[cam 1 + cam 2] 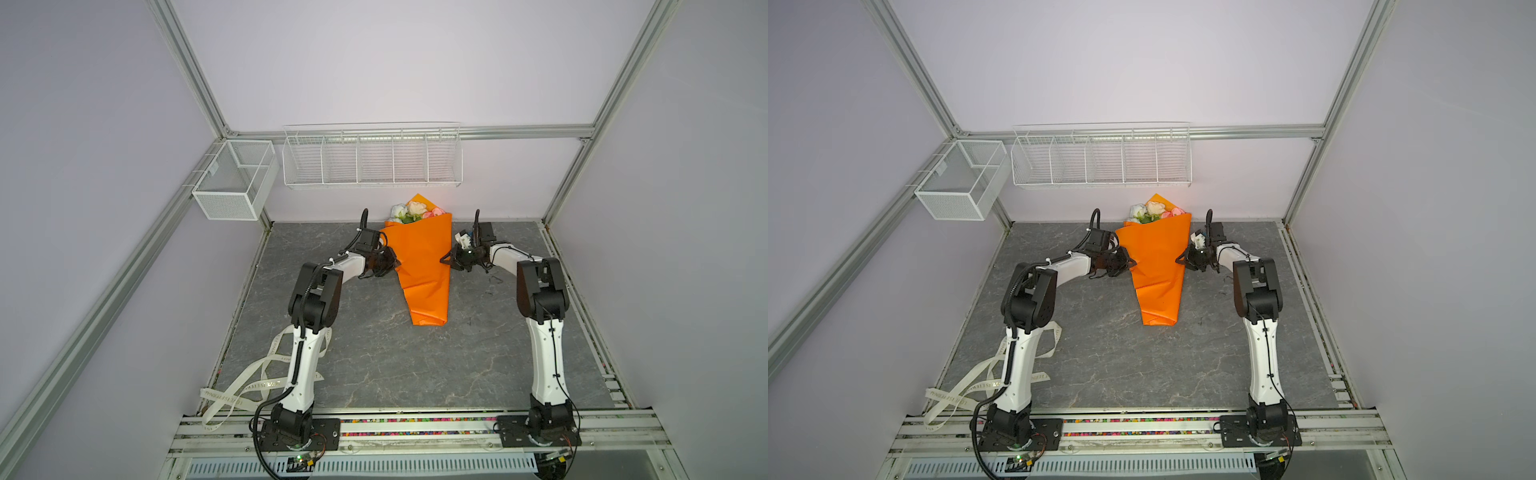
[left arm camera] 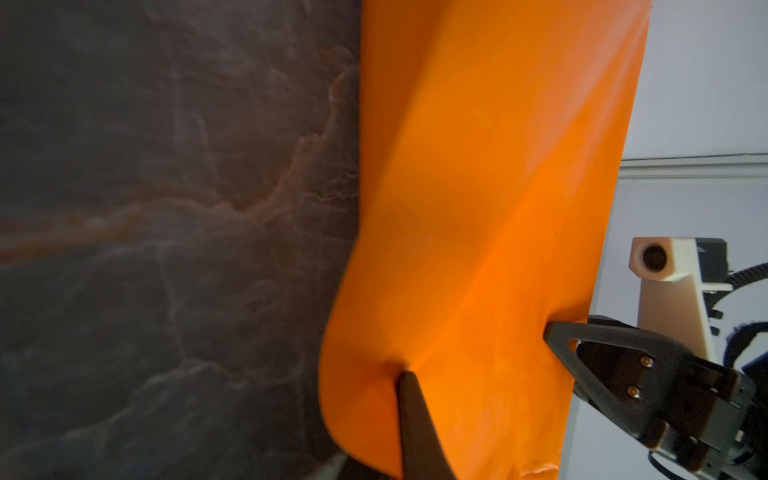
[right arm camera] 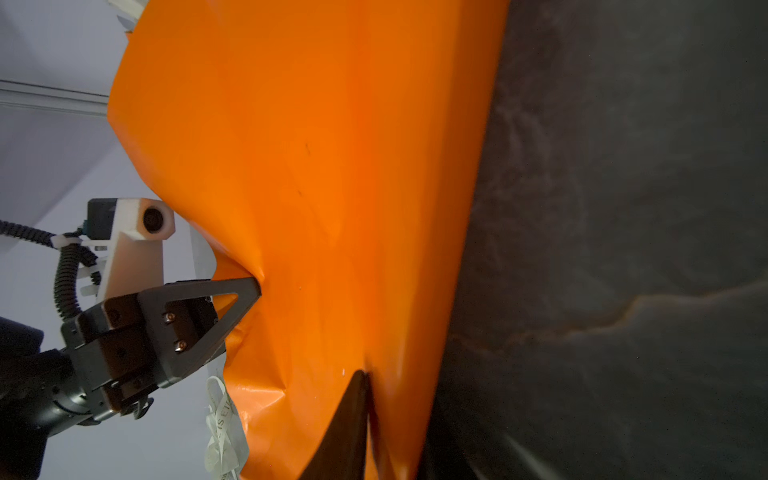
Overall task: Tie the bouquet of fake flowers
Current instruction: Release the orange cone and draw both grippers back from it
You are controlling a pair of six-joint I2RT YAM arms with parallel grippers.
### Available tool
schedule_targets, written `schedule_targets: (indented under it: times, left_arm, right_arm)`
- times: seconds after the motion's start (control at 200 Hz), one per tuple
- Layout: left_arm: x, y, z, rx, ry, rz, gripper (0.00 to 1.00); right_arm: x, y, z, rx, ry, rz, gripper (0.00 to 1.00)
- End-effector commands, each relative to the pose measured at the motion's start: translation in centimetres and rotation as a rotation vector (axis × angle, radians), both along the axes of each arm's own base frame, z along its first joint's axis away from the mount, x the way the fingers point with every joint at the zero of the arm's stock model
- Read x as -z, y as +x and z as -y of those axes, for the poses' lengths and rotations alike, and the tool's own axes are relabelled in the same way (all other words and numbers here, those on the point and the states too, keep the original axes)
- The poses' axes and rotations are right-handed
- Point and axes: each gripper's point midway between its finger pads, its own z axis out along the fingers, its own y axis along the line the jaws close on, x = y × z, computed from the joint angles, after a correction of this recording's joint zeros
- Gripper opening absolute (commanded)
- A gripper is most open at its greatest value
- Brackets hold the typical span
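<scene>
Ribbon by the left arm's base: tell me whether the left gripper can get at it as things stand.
Probably not. The left gripper is shut on the bouquet, and the ribbon lies back beside the base of its arm, partly behind it. It would likely have to let go and fold back.

bouquet of fake flowers (image 1: 422,266): orange paper wrap, smooth, faint sheen, lightly creased | tabletop (image 1: 395,365): matt grey stone-look, pale veins | wire baskets (image 1: 372,181): white coated metal | ribbon (image 1: 266,383): cream, cloth-like, printed

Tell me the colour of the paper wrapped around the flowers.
Plain bright orange, no print. The wrapping paper shows whole in a top view.
</scene>
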Motion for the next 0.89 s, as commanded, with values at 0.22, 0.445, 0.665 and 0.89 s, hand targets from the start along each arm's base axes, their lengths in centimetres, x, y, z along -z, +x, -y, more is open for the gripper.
schedule_targets:
  times: [0.22, 0.445, 0.665, 0.89]
  left_arm:
    - [-4.7, -1.5, -3.5, -0.047, 0.074, 0.072, 0.54]
    - [-9.0, -7.0, -7.5, -0.055, 0.182, 0.114, 0.64]
    - [-8.8, -16.8, -17.3, -0.195, 0.498, -0.018, 0.61]
    - [-4.4, -25.8, -22.1, -0.218, 0.627, -0.204, 0.62]
  right_arm:
    - [-4.7, -3.0, 4.0, 0.043, -0.090, 0.005, 0.56]
    - [-10.0, -9.1, 4.9, 0.024, -0.126, 0.087, 0.59]
    - [-11.0, -16.8, 3.6, -0.025, -0.227, 0.108, 0.59]
    - [-10.8, -22.5, -0.6, -0.126, -0.268, 0.104, 0.59]
